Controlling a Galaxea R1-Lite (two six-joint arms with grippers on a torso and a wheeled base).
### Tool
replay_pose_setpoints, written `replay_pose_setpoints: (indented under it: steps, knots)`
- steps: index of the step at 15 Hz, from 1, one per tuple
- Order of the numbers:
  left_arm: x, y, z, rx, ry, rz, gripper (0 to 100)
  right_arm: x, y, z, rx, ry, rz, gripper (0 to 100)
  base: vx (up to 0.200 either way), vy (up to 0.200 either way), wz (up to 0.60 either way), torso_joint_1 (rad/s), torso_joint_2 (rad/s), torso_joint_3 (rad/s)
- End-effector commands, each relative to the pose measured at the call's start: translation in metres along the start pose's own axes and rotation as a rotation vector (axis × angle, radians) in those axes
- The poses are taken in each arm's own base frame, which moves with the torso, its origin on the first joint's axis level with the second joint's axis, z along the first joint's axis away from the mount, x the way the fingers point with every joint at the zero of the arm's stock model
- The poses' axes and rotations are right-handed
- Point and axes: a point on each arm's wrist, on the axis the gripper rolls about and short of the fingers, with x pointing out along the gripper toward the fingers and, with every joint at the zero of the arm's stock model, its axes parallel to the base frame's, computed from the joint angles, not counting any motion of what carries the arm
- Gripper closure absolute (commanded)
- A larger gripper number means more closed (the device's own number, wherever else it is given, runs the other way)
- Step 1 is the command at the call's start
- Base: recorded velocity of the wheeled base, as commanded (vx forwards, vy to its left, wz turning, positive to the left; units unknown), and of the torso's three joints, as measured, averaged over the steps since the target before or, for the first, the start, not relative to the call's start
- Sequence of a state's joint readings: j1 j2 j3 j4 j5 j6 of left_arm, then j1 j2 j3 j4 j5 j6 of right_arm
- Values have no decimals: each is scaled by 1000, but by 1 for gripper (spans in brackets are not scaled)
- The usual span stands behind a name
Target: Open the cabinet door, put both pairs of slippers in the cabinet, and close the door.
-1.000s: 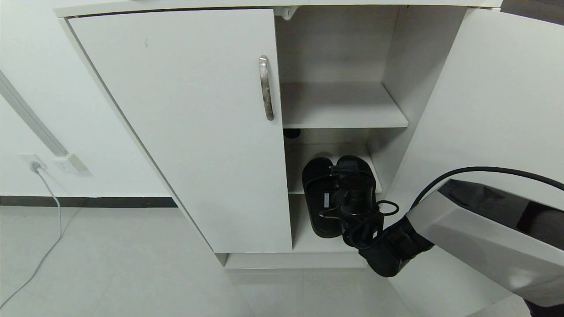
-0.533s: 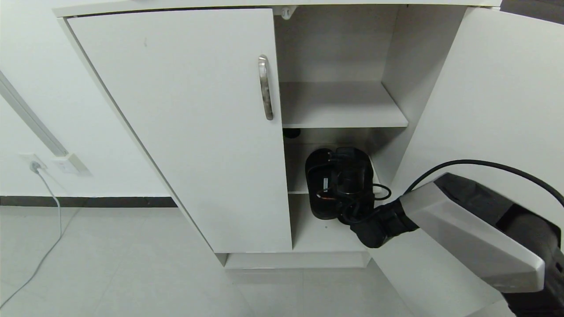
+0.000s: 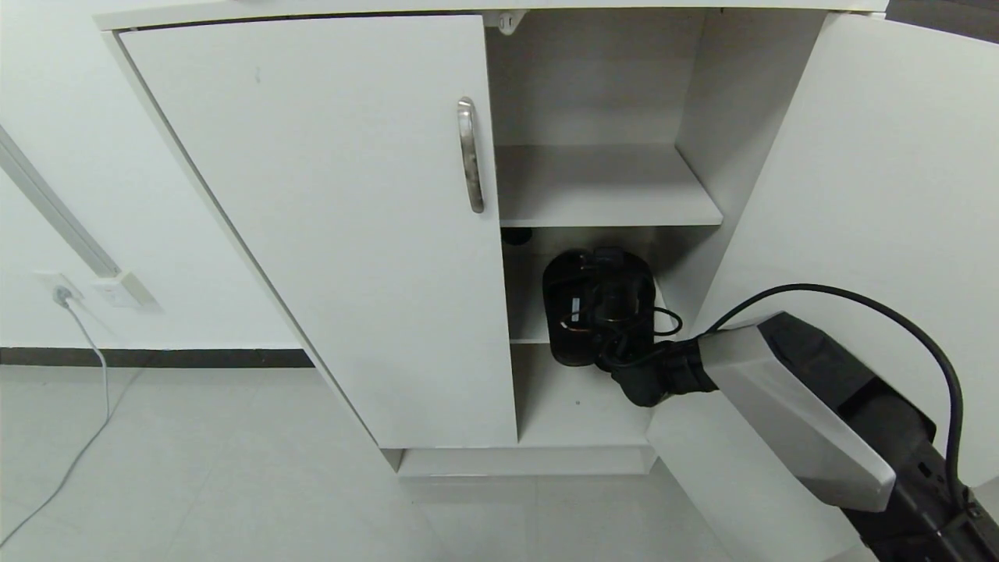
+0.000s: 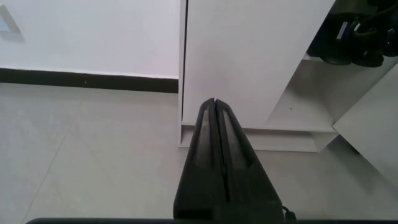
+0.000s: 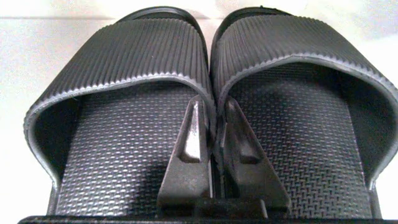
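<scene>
A pair of black slippers (image 3: 574, 312) lies partly on the lower shelf (image 3: 521, 332) inside the white cabinet. My right gripper (image 3: 610, 285) is shut on them. In the right wrist view its fingers (image 5: 198, 124) pinch the two inner strap edges of the slippers (image 5: 124, 81) together. The right cabinet door (image 3: 858, 156) stands open; the left door (image 3: 328, 218) with its metal handle (image 3: 468, 156) is closed. My left gripper (image 4: 214, 104) is shut on nothing, low over the floor in front of the left door, with the slippers (image 4: 348, 43) farther off.
The upper shelf (image 3: 601, 187) and the cabinet's bottom board (image 3: 562, 414) are bare. The open right door stands close beside my right arm. A wall socket (image 3: 61, 295) with a hanging cable is at the left, above the tiled floor (image 3: 234, 499).
My right arm has pushed forward into the cabinet, carrying the slippers deeper, from over the bottom board onto the lower shelf. The doors have not moved.
</scene>
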State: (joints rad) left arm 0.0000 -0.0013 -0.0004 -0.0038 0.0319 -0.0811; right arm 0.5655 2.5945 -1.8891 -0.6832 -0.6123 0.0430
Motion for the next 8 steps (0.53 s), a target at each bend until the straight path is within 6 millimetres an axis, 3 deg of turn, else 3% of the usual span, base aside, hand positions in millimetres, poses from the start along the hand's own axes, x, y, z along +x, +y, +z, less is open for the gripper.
replay_pose_setpoints:
  steps: [1,5,8]
  knots:
    - [0,0,0,0,1,0,100,4,1,0,6,-8,1,100,0,0,0,0,0,0]
    - [0,0,0,0,-1,0,100,10,-1,8,17,-25,-9,100,0,0,0,0,0,0]
    - [0,0,0,0,1,0,100,14,-1,-6,9,10,-10,100,0,0,0,0,0,0]
